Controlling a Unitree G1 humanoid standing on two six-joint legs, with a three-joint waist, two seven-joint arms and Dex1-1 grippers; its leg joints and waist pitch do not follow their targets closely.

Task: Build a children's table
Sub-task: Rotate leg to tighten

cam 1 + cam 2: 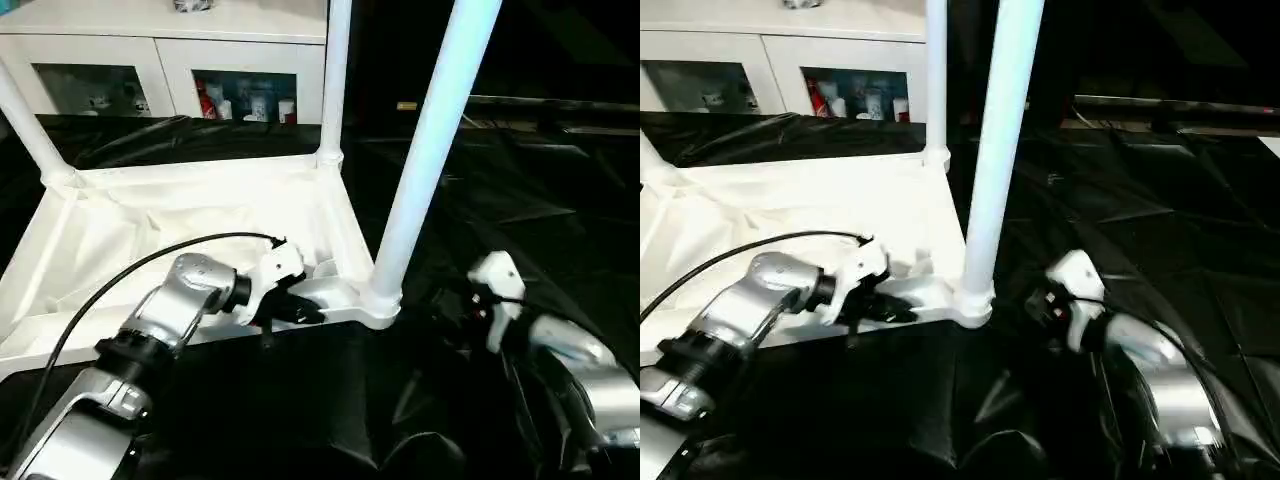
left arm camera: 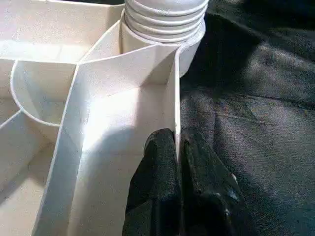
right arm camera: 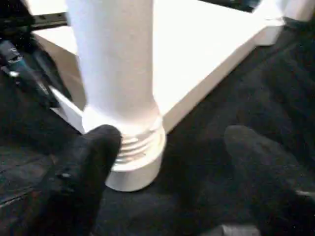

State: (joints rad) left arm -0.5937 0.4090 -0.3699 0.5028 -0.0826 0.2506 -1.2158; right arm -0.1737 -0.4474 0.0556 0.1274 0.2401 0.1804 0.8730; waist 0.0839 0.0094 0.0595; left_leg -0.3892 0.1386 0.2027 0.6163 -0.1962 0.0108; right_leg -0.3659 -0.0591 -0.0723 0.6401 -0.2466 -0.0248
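Note:
The children's table lies upside down on black cloth, its white tabletop (image 1: 150, 235) showing the ribbed underside. Three white legs stand in corner sockets: a near-right leg (image 1: 430, 150), a far-right leg (image 1: 335, 80) and a far-left leg (image 1: 25, 125). My left gripper (image 2: 177, 147) is shut on the tabletop's thin near rim wall, just beside the near-right socket (image 2: 165, 29). My right gripper (image 3: 172, 162) is open and low on the cloth, on the outer side of that leg's threaded base (image 3: 133, 147). One of its fingers (image 3: 83, 172) is close against the base; the leg is not between the fingers.
A white cabinet (image 1: 160, 60) with glass doors stands behind the table. Crumpled black cloth (image 1: 530, 210) covers the work surface to the right and in front. A black cable (image 1: 110, 280) arcs over my left forearm above the tabletop.

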